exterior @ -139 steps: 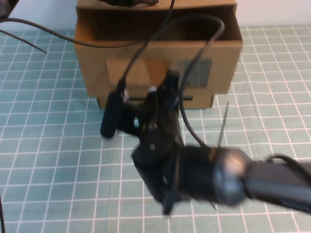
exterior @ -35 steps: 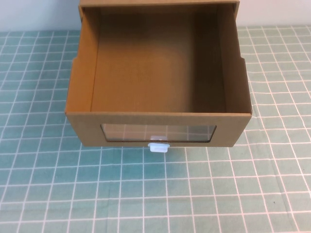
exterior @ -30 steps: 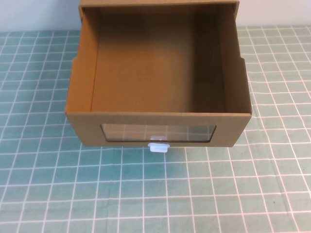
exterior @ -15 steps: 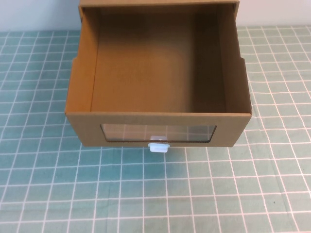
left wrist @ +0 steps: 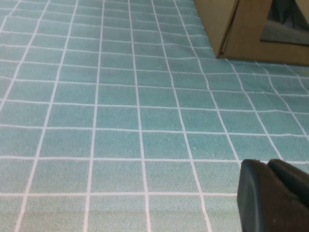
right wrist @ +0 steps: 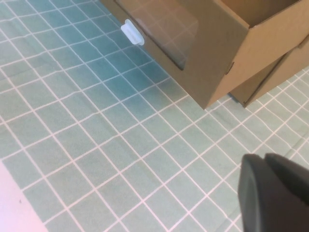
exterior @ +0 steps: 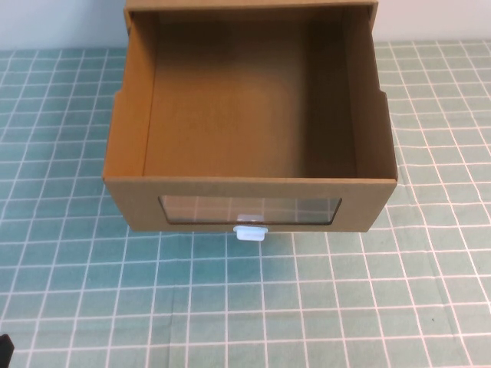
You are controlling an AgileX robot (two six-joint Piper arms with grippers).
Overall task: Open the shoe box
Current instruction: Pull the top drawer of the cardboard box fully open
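1. Fingers [right wrist: 253, 193] of the right gripper [right wrist: 264, 162] are clenched together on nothing. They are over the green checked mat [exterior: 307, 307], off the front right corner of the shoe box [exterior: 250, 201] and well apart from it.
2. On the left gripper [left wrist: 268, 169] the two dark pads [left wrist: 251, 193] are pressed together with only a seam between them, and they hold nothing. This gripper is above the mat off the box's front left corner, also well apart from the cardboard.
3. The shoe box stands at the far middle of the mat. Its drawer [exterior: 130, 146] is slid out toward the robot, open on top, with bare cardboard inside.
4. A white pull tab [exterior: 252, 232] juts from the lower edge of the drawer's front, just under the clear window [exterior: 249, 209]. Neither gripper touches it.
5. The back of the drawer runs under the outer sleeve [exterior: 253, 4], which is cut off by the top of the high view.
6. Both wrist views show only the fingertips, cut off at the frame edge. Whether either gripper touches the mat cannot be told.
7. A dark sliver [exterior: 4, 349] sits in the high view's lower left corner, too small to identify.
8. A few seconds ago the right arm hung in front of the box and the drawer stood only partly out. Now the arm has left the high view and the drawer is out much further.
9. Over the last second the box has not moved, and only the corner sliver is new.
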